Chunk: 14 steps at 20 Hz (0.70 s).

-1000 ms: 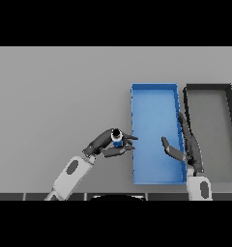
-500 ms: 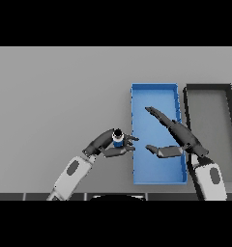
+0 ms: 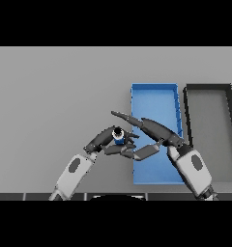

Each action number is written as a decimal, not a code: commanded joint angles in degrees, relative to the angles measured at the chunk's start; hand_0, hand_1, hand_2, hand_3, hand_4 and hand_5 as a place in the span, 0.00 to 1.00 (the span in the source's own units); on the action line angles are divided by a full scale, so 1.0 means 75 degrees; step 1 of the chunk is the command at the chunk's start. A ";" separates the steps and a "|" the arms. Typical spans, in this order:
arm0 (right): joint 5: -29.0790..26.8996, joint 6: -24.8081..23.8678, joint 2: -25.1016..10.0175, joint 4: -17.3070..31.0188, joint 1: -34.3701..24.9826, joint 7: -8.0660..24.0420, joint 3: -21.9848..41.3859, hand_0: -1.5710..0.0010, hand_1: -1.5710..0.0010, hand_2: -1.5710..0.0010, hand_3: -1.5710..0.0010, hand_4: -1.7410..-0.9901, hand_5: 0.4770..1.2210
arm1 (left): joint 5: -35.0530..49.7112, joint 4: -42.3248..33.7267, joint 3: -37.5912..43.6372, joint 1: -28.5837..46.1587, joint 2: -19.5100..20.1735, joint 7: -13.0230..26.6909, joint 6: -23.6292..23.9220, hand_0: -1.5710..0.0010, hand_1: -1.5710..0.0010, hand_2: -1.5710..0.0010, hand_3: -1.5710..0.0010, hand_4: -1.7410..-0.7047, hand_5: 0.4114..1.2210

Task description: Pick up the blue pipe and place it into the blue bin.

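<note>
The blue pipe is a short blue cylinder with a dark top, held upright just left of the blue bin. My left hand is shut on it, fingers curled round its sides. My right hand is open and reaches leftward across the bin's left wall, its long fingers stretched above and beside the pipe, its thumb below near the left hand's fingers. Whether the right hand touches the pipe I cannot tell.
A dark grey bin stands directly right of the blue bin. The grey table spreads to the left and back.
My right hand has swung left from over the blue bin to the pipe, fingers spread around it. The left hand keeps the pipe almost in place.
</note>
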 commanded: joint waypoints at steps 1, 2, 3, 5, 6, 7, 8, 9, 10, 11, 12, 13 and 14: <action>-0.0024 0.0073 0.0001 0.0068 -0.0198 0.0090 0.0056 1.00 1.00 0.97 1.00 0.67 0.10 | 0.0093 0.0042 0.0072 0.0012 0.0030 0.0038 -0.0119 0.00 0.00 0.00 0.00 0.27 1.00; 0.0031 0.0080 0.0114 0.0240 -0.0425 0.0167 0.0127 1.00 0.99 0.96 1.00 0.68 0.09 | 0.0166 0.0069 0.0120 -0.0030 0.0014 0.0185 -0.0248 0.00 0.00 0.00 0.00 0.26 1.00; 0.0123 0.0135 0.0208 0.0400 -0.0610 0.0205 0.0218 0.99 0.99 0.96 1.00 0.69 0.08 | 0.0181 0.0054 0.0109 0.0059 -0.0054 0.0216 -0.0287 0.00 0.00 0.00 0.00 0.26 1.00; 0.0203 0.0276 0.0266 0.0606 -0.0761 0.0232 0.0299 0.99 0.98 0.95 1.00 0.73 0.07 | 0.0073 -0.0067 0.0141 0.0122 -0.0031 0.0237 -0.0291 0.00 0.00 0.00 0.00 0.26 1.00; 0.0202 0.0304 0.0314 0.0675 -0.0879 0.0296 0.0336 0.98 0.98 0.95 1.00 0.74 0.06 | -0.0027 -0.0045 0.0163 0.0109 -0.0069 0.0348 -0.0237 0.00 0.00 0.00 0.00 0.26 1.00; 0.0202 0.0325 0.0400 0.0744 -0.1012 0.0325 0.0396 0.98 0.97 0.94 1.00 0.74 0.05 | -0.0094 -0.0075 0.0196 0.0105 -0.0061 0.0306 -0.0239 0.00 0.00 0.00 0.00 0.26 1.00; 0.0233 0.0397 0.0470 0.0899 -0.1086 0.0329 0.0445 0.98 0.96 0.93 0.99 0.73 0.04 | -0.0127 -0.0059 0.0219 0.0063 -0.0089 0.0255 -0.0279 0.00 0.00 0.00 0.00 0.26 1.00; 0.0221 0.0467 0.0470 0.0977 -0.1159 0.0331 0.0443 0.96 0.93 0.89 0.97 0.72 0.03 | -0.0197 0.0050 0.0250 0.0135 -0.0077 0.0320 -0.0291 0.00 0.00 0.00 0.00 0.27 1.00; 0.0212 0.0458 0.0523 0.1102 -0.1361 0.0471 0.0442 0.89 0.86 0.83 0.92 0.68 0.01 | -0.0244 0.0005 0.0264 0.0119 -0.0079 0.0425 -0.0334 0.00 0.00 0.00 0.00 0.27 1.00; 0.0247 0.0533 0.0632 0.1292 -0.1487 0.0421 0.0487 0.79 0.77 0.76 0.85 0.62 0.01 | -0.0180 0.0012 0.0317 0.0101 -0.0114 0.0333 -0.0387 0.00 0.00 0.00 0.00 0.22 1.00; 0.0194 0.0574 0.0670 0.1355 -0.1568 0.0418 0.0479 0.68 0.66 0.66 0.74 0.55 0.02 | -0.0180 0.0040 0.0345 0.0056 -0.0149 0.0665 -0.0392 0.00 0.00 0.00 0.00 0.17 1.00; 0.0213 0.0582 0.0748 0.1400 -0.1611 0.0360 0.0516 0.55 0.55 0.53 0.62 0.45 0.03 | -0.0284 0.0007 0.0325 0.0059 -0.0150 0.0738 -0.0350 0.00 0.00 0.00 0.00 0.14 1.00; 0.0253 0.0559 0.0821 0.1430 -0.1628 0.0332 0.0557 0.44 0.44 0.42 0.51 0.37 0.05 | -0.0380 -0.0037 0.0282 0.0090 -0.0155 0.0748 -0.0339 0.00 0.00 0.00 0.00 0.11 1.00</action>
